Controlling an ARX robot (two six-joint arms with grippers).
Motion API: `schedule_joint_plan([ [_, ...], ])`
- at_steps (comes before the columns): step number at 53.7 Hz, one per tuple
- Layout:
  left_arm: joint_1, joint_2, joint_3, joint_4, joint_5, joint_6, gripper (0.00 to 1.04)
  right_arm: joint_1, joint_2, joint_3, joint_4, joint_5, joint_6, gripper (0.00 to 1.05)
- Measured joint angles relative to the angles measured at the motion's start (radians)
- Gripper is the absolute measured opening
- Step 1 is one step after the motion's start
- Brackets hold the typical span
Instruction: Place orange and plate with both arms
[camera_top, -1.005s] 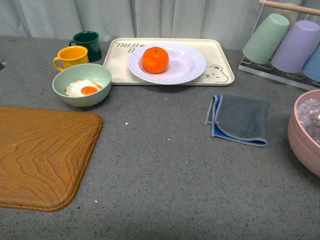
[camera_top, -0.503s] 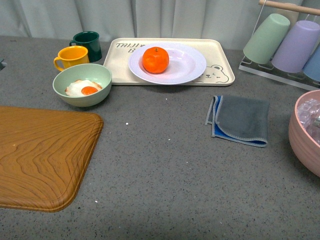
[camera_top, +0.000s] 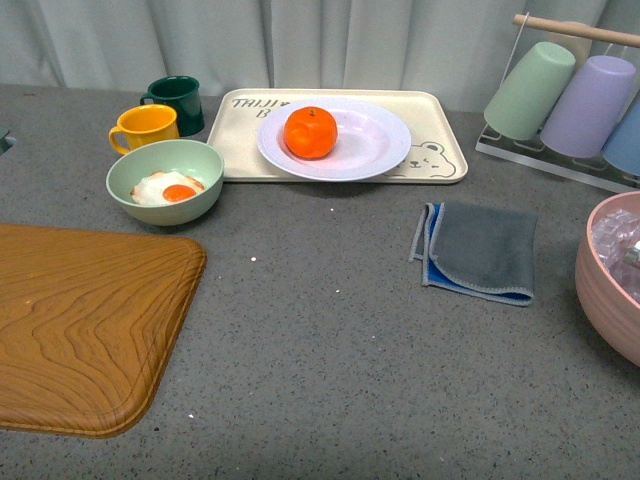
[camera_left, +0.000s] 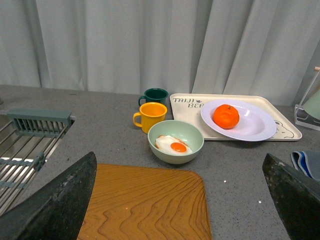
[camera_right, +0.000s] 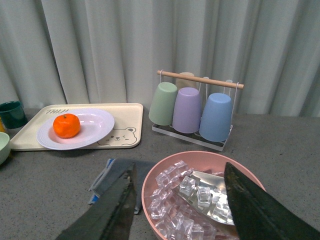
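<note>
The orange (camera_top: 310, 132) (camera_left: 226, 115) (camera_right: 66, 125) rests on the left part of the white plate (camera_top: 372, 140) (camera_left: 255, 126) (camera_right: 92, 130), which sits on a cream bear tray (camera_top: 440, 155) at the back of the table. Neither arm shows in the front view. In the left wrist view my left gripper (camera_left: 182, 200) is open, hovering over the wooden board (camera_left: 145, 205), well short of the plate. Seen from the right wrist, my right gripper (camera_right: 180, 200) is open above a pink bowl of ice cubes (camera_right: 200, 195), far from the plate.
A pale green bowl with a fried egg (camera_top: 165, 180), a yellow mug (camera_top: 145, 125) and a dark green mug (camera_top: 175, 98) stand left of the tray. A folded grey cloth (camera_top: 478, 250) lies mid-right. A cup rack (camera_top: 565, 95) is at back right. A sink grid (camera_left: 25, 145) lies far left.
The front view has shifted slightly, so everything sits a little lower in the picture. The objects themselves have not moved.
</note>
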Motion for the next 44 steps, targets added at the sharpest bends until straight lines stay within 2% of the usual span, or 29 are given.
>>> schedule_joint_plan([
  [5,0.0,0.0,0.0,0.0,0.0,0.0,0.98,0.0,0.0,0.0,0.0,0.0,0.0,0.69],
  [15,0.0,0.0,0.0,0.0,0.0,0.0,0.98,0.0,0.0,0.0,0.0,0.0,0.001,0.97],
  [20,0.0,0.0,0.0,0.0,0.0,0.0,0.98,0.0,0.0,0.0,0.0,0.0,0.0,0.94],
  [44,0.0,0.0,0.0,0.0,0.0,0.0,0.98,0.0,0.0,0.0,0.0,0.0,0.0,0.95],
])
